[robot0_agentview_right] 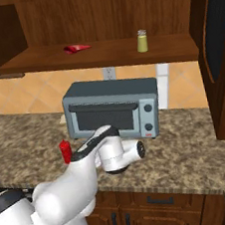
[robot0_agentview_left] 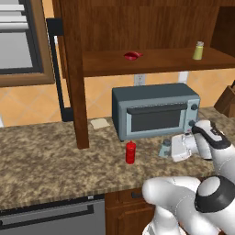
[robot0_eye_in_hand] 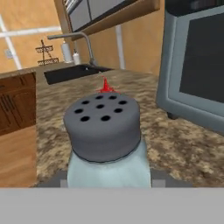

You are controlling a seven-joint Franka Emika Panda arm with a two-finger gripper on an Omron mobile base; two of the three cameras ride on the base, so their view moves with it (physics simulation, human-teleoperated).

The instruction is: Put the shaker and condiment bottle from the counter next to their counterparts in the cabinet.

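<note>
The gripper [robot0_agentview_left: 169, 149] pinches the pale shaker [robot0_agentview_left: 165, 148], standing upright on the counter [robot0_agentview_left: 55, 156] before the toaster oven [robot0_agentview_left: 156, 110]. The cabinet [robot0_agentview_left: 151, 62] shelf with the yellow-green shaker [robot0_agentview_left: 198, 50] lies at one o'clock, well above.

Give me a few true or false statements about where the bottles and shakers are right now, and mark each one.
1. The red bottle stands upright on the counter. True.
2. The yellow-green shaker sits on the counter. False: it stands on the cabinet shelf.
3. The gripper is closed on the blue-grey shaker. True.
4. The toaster oven door hangs open. False: it is closed.
5. The flat red item lies on the shelf. True.
</note>
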